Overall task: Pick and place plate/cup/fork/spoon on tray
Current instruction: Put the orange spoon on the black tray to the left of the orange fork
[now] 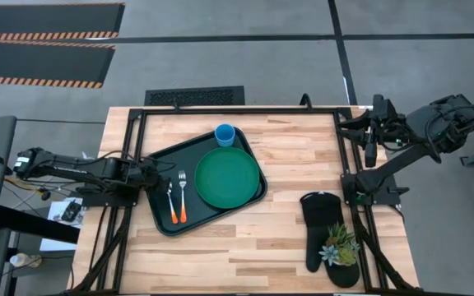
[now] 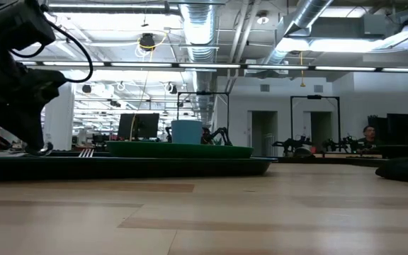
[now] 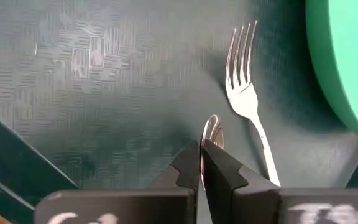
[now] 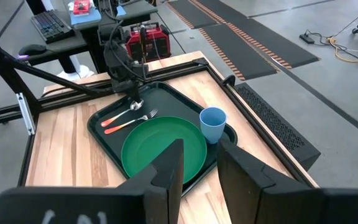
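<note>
The left tool point(image 3: 201, 163) is clamped on the spoon point(image 3: 211, 130) low over the tray point(image 1: 161, 220) beside the fork point(image 3: 247, 93); it should simply release without nudging the fork, while the right tool point(image 4: 197, 163) waits half open off the worktop.

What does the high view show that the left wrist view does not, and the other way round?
Only the high view: the cup on the tray beside the plate, the spoon's orange handle, the right hand waiting off the table's right edge, a black mitt with a small plant.
Only the left wrist view: the left hand shut on the spoon bowl.
Both: the fork, the plate, the tray.
</note>
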Action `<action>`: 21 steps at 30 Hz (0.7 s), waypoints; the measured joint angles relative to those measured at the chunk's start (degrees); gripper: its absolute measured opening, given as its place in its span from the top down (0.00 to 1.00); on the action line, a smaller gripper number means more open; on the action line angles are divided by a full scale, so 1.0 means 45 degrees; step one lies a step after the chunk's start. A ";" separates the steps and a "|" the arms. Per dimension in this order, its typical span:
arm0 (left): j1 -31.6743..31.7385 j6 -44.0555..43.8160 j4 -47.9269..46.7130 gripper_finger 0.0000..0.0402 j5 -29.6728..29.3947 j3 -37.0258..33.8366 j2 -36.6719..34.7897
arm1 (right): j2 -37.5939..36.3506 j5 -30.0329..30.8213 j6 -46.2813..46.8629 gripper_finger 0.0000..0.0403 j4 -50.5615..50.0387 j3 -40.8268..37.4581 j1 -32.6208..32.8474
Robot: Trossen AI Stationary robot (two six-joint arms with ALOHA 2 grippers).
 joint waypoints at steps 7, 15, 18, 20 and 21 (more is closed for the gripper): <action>-0.0005 0.0059 0.0003 1.00 0.0251 0.0000 0.0000 | 0.0000 0.0004 -0.0018 0.70 -0.0012 0.0000 0.0004; -0.0005 -0.0162 0.0042 0.98 0.0283 0.0000 0.0000 | 0.0000 0.0002 -0.0024 0.70 -0.0024 0.0000 0.0002; -0.0005 -0.0261 0.0033 0.93 0.0280 0.0000 0.0000 | 0.0000 0.0002 -0.0024 0.70 -0.0024 0.0000 0.0003; -0.0005 -0.0328 0.0013 0.88 0.0275 0.0000 0.0000 | 0.0000 0.0001 -0.0024 0.70 -0.0024 0.0000 0.0002; -0.0005 -0.0360 0.0013 0.85 0.0275 0.0000 0.0000 | 0.0000 0.0000 -0.0024 0.70 -0.0024 0.0000 0.0000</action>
